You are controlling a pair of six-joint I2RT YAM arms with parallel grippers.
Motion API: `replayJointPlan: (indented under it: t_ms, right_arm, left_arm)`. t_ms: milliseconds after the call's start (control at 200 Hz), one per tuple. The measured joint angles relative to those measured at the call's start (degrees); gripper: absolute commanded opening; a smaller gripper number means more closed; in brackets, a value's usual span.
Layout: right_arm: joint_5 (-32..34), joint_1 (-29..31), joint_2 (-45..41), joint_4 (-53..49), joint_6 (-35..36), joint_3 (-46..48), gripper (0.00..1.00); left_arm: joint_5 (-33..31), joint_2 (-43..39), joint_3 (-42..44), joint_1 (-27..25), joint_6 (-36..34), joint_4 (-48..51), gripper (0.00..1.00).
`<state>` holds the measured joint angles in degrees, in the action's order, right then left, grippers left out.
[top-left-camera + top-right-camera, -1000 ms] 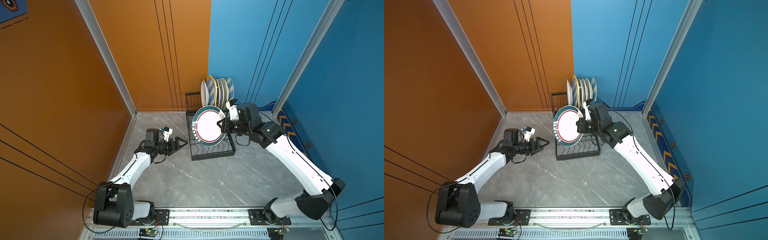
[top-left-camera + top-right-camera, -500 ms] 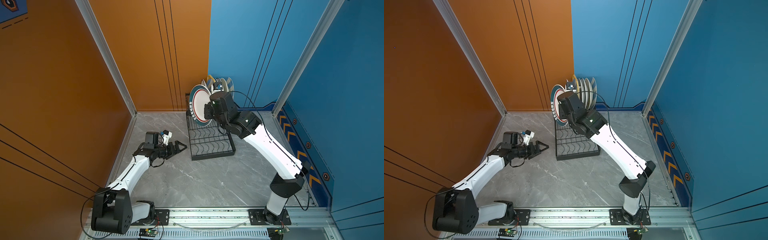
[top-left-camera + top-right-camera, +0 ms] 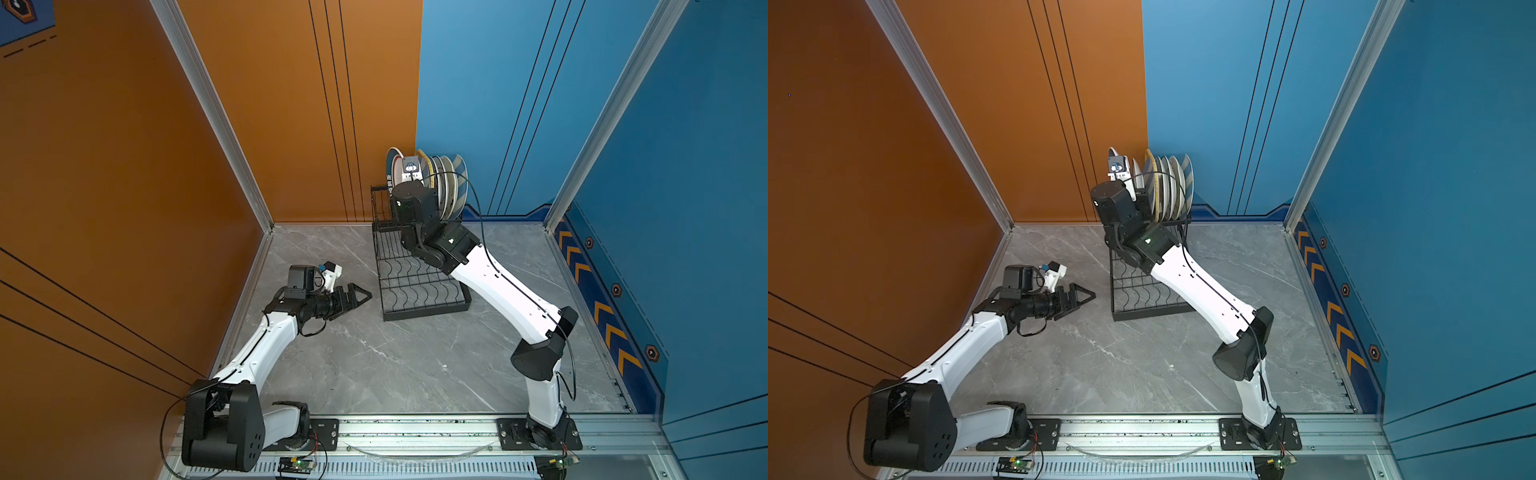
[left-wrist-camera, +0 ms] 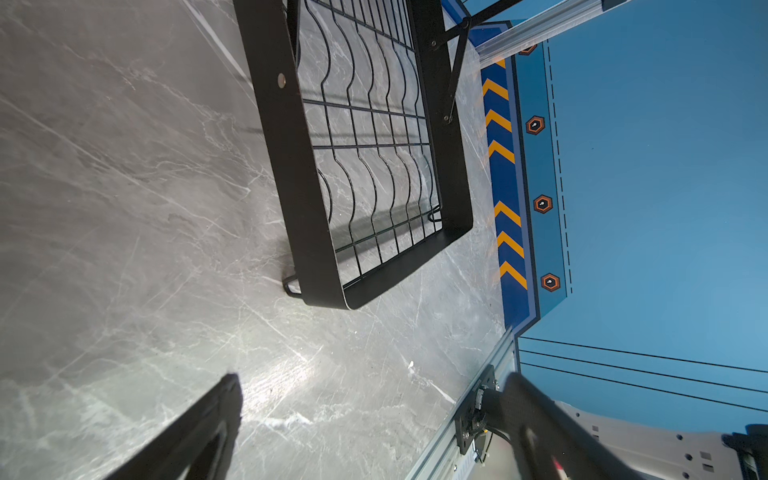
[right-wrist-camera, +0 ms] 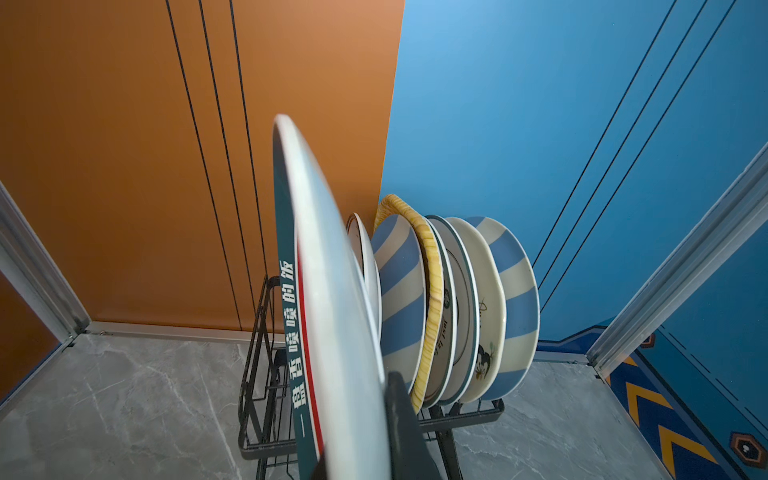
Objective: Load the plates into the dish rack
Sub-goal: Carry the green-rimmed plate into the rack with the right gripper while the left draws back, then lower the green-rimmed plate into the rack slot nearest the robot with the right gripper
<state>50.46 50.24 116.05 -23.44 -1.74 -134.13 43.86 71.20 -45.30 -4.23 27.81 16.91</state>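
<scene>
Plates [image 5: 453,307] stand on edge in a close row in the raised barred tier of the black wire dish rack [image 3: 424,314], which sits at the back of the grey marble floor [image 3: 395,365] near the corner where the orange wall [image 3: 291,104] meets the blue wall [image 3: 498,83]. Counting away from the arm's side, the row holds a small white plate [image 5: 362,253], a blue-and-cream striped plate [image 5: 399,291], a yellow woven plate [image 5: 433,286], a white plate with a green rim [image 5: 457,291], a cream plate with a printed figure [image 5: 484,316] and a second striped plate [image 5: 515,299].

The right gripper [image 5: 361,440] is pinched on the edge of a large white plate with a dark teal lettered rim [image 5: 328,316], one dark finger [image 5: 401,424] flat against its face. This teal-rimmed plate is upright at the end of the row beside the small white one. Whether its edge sits in the wires cannot be told.

The left gripper [image 3: 359,297] hangs spread wide over the floor, holding nothing, just beside the rack's flat wavy-wire grid [image 4: 374,166].
</scene>
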Motion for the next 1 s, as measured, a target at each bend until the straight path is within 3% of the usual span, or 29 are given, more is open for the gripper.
replayJointPlan:
  t_ms: [465,996]
  right_arm:
    - [2.64,-1.97,11.56,13.57,9.33,-4.02,0.00]
    - [3.41,-5.18,14.43,16.26,9.84,-7.06,0.00]
  left_arm:
    - [-0.42,0.00,0.04,0.96,-0.42,0.46,0.98]
    - [-1.05,1.01,0.04,1.92,-0.63,0.55,0.98]
